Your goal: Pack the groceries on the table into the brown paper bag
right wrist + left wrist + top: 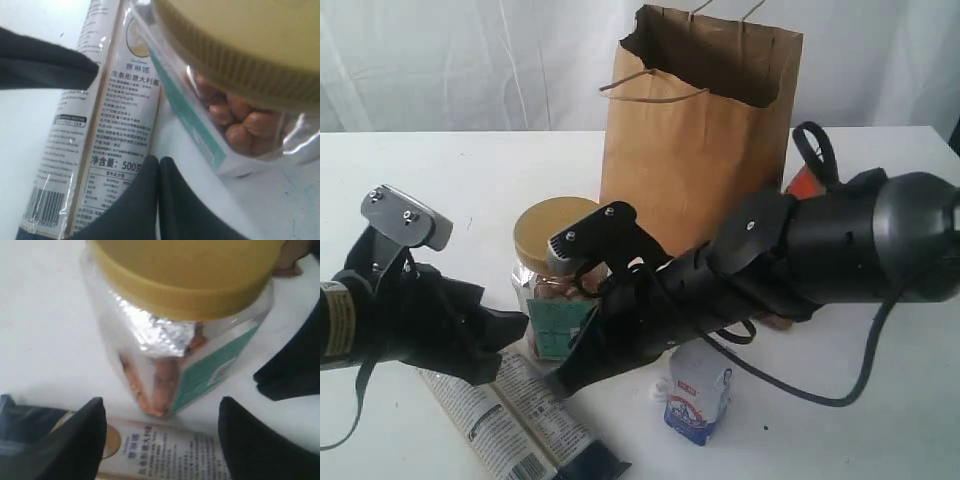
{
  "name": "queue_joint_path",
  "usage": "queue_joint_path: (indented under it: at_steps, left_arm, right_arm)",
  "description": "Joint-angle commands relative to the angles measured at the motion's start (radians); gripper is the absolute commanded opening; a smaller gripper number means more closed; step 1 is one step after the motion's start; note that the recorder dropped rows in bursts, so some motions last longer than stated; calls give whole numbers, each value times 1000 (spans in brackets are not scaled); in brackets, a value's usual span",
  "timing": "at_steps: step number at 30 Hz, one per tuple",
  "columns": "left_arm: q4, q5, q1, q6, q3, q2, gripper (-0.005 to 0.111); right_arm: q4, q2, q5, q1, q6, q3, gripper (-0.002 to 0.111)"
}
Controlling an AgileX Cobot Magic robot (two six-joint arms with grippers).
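Noodle pack (510, 425): lies flat on the counter (470, 190) under the tips of both pincers, printed side up, its dark end nearest the exterior camera.
Left pincer (162, 437): jaws stand wide apart with nothing between them. It hangs low over the noodle pack, tips pointed at the jar.
Left fingers (80, 440): black, spread about as wide as the jar, both short of its wall. No contact shows.
Right pincer (159, 172): jaws pressed flat together, gripping nothing. Its tip is over the noodle pack, just beside the jar's foot. Whether it touches the pack I cannot tell.
Jar (555, 290): clear, with a yellow lid, a teal label and brownish pieces inside. It stands upright just ahead of the left pincer and close beside the right pincer, between the two.
Carton (698, 398): blue and white, small, on the counter beside the right arm, back from the right pincer's tip and apart from it.
Bag (690, 150): brown paper, upright, mouth open, cord handles up. It stands beyond the jar from the left pincer and well behind the right pincer.
Pouch (807, 185): only an orange edge shows beside the bag, behind the right arm. The rest is hidden.
Counter: white and plain, carrying all of these things.
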Motion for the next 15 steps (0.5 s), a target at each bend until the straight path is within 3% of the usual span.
queue_joint_path:
  at_steps: [1, 3, 7, 11, 15]
  left_arm:
    - [-76, 116, -4, 31, -3, -15, 67]
    - [-76, 114, -4, -17, -3, -48, 67]
    - [-74, 112, -4, -21, -3, -91, 67]
    - [-74, 112, -4, -21, -3, -92, 67]
    - [-74, 112, -4, -8, -3, -92, 67]
  right_arm:
    - [6, -33, 85, 1, 3, -17, 0]
    - [-135, -87, 171, 1, 97, -3, 0]
    - [-445, -101, 14, -1, 352, 11, 0]
    - [-432, -4, -103, 0, 352, 9, 0]
    - [-418, 45, -107, 2, 352, -26, 0]
